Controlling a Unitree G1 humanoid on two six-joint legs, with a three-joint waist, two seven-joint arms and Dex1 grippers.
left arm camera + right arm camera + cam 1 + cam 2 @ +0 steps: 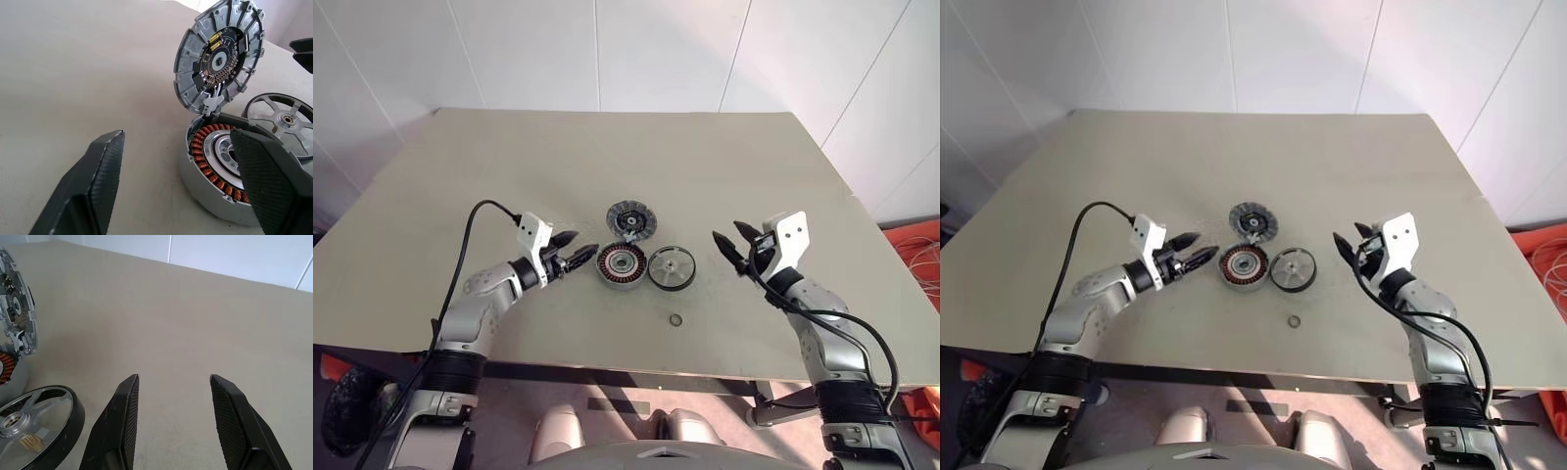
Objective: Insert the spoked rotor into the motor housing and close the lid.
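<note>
Near table (431, 196) front, small ring (676, 320) below rotor (670, 267), apart.

We see a broad, flat beige table (509, 176) with a matte top, its near edge running across the lower part of the head views. On it lies a small dark metal ring (676, 320), loose and flat, near that front edge. Behind the table stands a white panelled wall (607, 49) with thin seams. At the far right, beyond the table's edge, we make out an orange object (913, 240) with pale thin cords (922, 264) lying over it.
</note>
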